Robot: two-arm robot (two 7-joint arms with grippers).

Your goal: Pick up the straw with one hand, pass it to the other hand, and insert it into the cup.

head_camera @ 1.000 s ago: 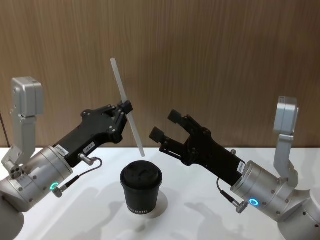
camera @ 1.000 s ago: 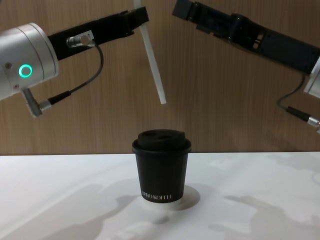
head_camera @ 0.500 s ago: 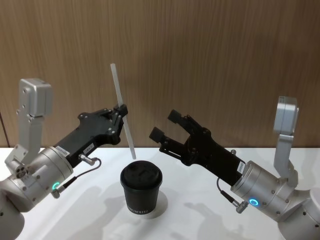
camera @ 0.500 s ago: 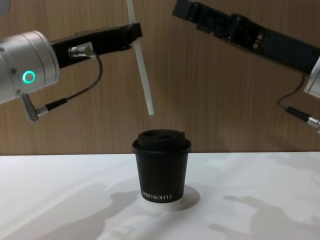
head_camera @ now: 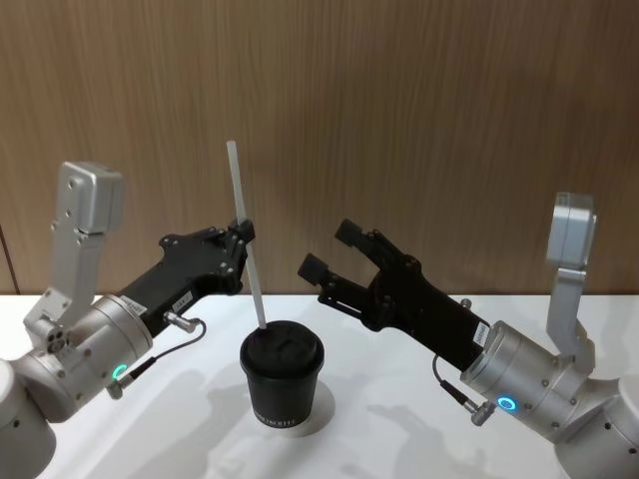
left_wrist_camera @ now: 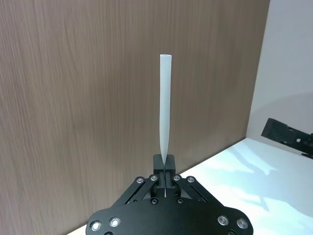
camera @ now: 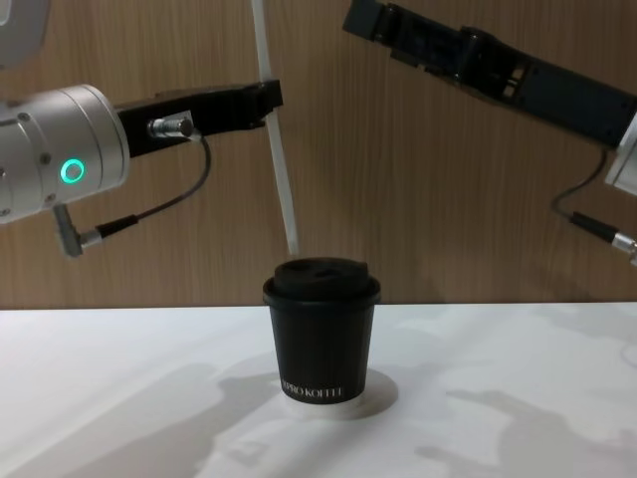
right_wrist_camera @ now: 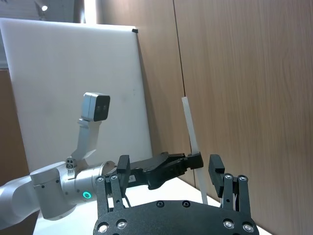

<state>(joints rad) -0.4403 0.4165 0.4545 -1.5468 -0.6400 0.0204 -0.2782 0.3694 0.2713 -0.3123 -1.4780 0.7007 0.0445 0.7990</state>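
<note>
L tool pinches straw, tip seemingly just above cup lid; R tool agape.

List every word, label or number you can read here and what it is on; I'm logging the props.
Cup: one line of small white lettering near the base, too small to read with certainty.
Left gripper: a white sticker on its black body, print too small to read.

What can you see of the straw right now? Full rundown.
The straw is a thin, straight, white plastic tube, uncreased. It stands nearly upright, its top leaning slightly to the robot's left. The left tool is shut on it around mid-length. Its lower end sits right at the lid of the cup; from the chest view it looks just above the lid, not yet clearly inside. The right tool hangs open, apart.
</note>
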